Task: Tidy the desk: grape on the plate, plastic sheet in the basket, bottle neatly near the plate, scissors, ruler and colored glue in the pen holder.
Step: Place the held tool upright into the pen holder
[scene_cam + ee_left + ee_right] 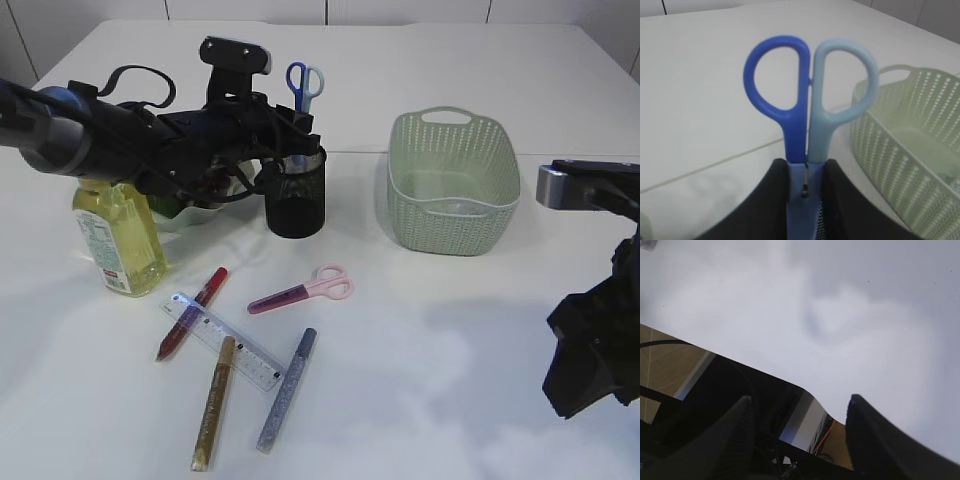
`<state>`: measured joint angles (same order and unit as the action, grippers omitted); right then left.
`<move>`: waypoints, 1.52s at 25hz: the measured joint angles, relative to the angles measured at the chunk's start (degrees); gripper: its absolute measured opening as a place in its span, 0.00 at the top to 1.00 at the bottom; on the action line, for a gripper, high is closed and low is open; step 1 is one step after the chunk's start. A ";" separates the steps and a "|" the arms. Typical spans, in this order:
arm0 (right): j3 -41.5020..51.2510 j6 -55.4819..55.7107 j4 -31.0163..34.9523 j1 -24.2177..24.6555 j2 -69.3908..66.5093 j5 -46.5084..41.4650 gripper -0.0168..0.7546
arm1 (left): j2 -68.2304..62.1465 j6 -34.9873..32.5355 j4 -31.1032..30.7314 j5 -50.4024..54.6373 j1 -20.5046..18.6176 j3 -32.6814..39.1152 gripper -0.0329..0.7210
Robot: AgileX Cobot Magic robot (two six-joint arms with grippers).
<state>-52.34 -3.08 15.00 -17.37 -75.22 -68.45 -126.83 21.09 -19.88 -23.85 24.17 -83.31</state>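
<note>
My left gripper (291, 140) (805, 172) is shut on the blue scissors (305, 82) (807, 95). It holds them upright, handles up, blades down in the black mesh pen holder (296, 195). Pink scissors (303, 291), a clear ruler (226, 341) and red (192, 311), gold (213, 402) and blue-silver (287, 389) glue pens lie on the table in front. The yellow bottle (118, 240) stands left, beside a white plate (205, 214) with something green (163, 206) half hidden by the arm. The plastic sheet I cannot make out. My right gripper (590, 350) (800, 407) is open and empty at the right edge.
A pale green basket (455, 185) (920, 150) stands to the right of the pen holder. The left arm's dark body and cables (150, 135) stretch over the plate and the bottle's top. Bare white table lies between the basket and the right arm.
</note>
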 joint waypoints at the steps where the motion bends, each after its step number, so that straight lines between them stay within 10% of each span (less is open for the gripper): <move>1: 0.00 0.00 0.00 0.00 0.00 0.00 0.38 | 0.00 0.00 0.00 0.00 0.00 0.00 0.77; 38: 0.00 0.00 0.00 0.00 0.00 0.25 0.38 | 1.22 -0.13 0.00 4.90 0.00 0.00 0.60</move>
<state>-52.34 -3.08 15.00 -17.37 -75.22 -68.19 -125.61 20.96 -19.88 -18.95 24.17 -83.31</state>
